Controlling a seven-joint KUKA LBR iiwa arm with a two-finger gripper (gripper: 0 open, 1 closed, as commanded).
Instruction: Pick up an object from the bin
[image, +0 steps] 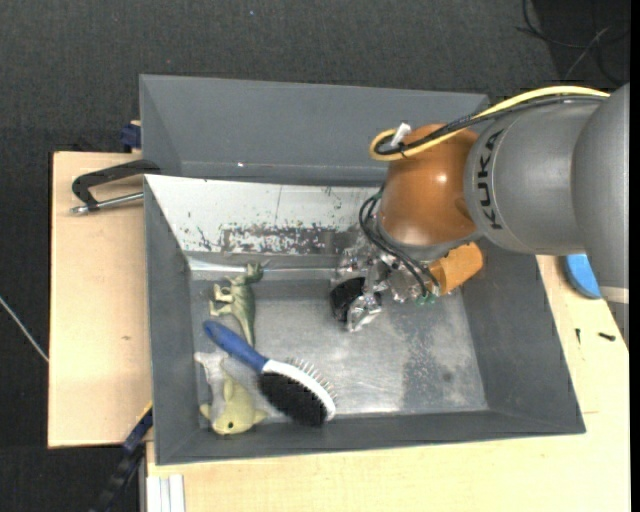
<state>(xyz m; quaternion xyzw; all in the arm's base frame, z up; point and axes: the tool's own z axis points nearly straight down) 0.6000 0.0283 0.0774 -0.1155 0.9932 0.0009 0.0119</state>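
In the bin's (168, 330) left part lie a yellow toy (231, 411), a green dinosaur (240, 298) and a blue-handled brush (272, 378). The brush looks light and stiff, and its narrow handle seems the best hold. The gripper (358, 300) hangs mid-bin over bare floor; I cannot tell whether it is open or closed.

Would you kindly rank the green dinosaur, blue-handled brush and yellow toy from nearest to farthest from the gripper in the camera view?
1. Green dinosaur, at the view's left of the gripper, and blue-handled brush, lower left: too close to call.
2. Yellow toy, bottom-left corner, farthest.
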